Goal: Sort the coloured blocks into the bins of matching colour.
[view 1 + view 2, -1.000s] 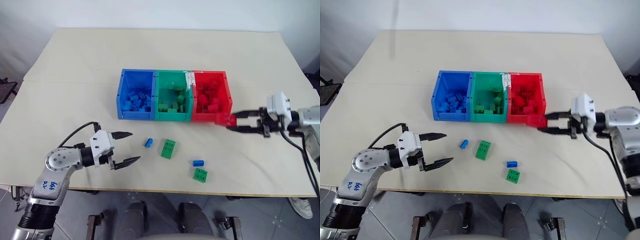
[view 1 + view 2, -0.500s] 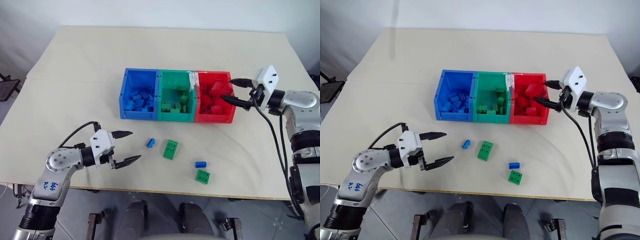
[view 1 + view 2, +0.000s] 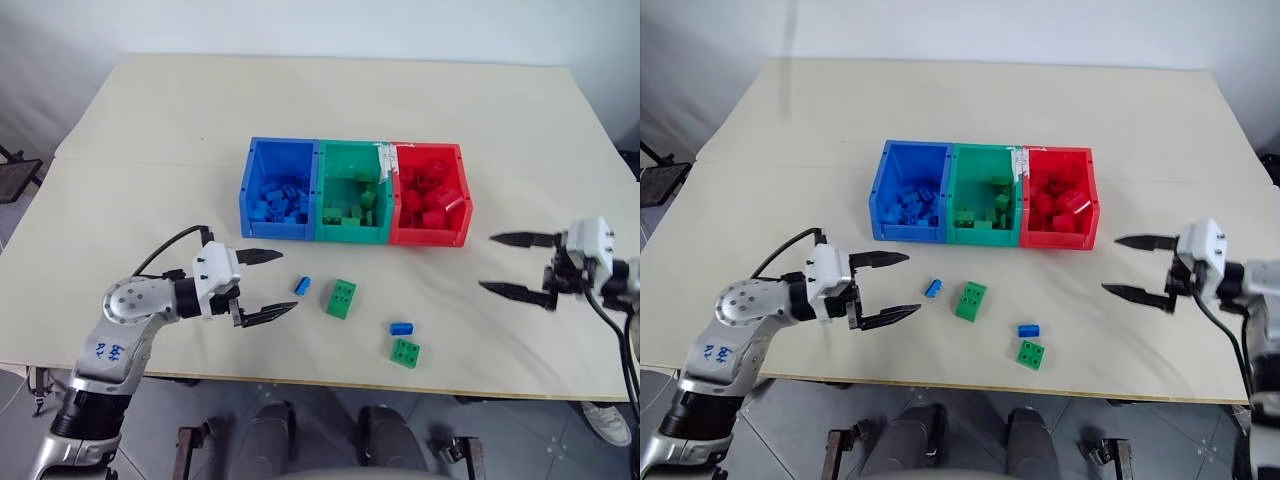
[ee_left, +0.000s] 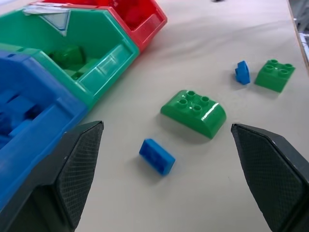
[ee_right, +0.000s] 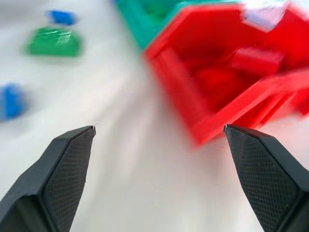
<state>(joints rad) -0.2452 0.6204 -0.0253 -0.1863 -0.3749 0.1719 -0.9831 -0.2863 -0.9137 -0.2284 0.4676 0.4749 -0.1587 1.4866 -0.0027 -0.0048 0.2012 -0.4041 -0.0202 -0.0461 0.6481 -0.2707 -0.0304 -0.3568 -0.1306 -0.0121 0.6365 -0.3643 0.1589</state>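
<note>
1. The three bins sit joined in a row near the middle of the desk [image 3: 150,130]: blue bin [image 3: 252,190] on the robot's left, green bin [image 3: 322,195] in the middle, red bin [image 3: 460,200] on the right, each holding a heap of blocks of its own colour
2. Four blocks lie loose on the desk in front of the bins: a small blue block [image 3: 301,285] and a green block [image 3: 341,298] just beside each other, then nearer the desk's front edge another small blue block [image 3: 401,328] with a second green block [image 3: 405,351] close below it
3. The left gripper [image 3: 272,285] hovers low over the desk just left of the first blue block, jaws wide apart and holding nothing; they point toward that block
4. The right gripper [image 3: 503,264] hangs over bare desk to the right of the red bin, well apart from it, jaws wide apart and empty
5. No red block lies loose on the desk
</note>
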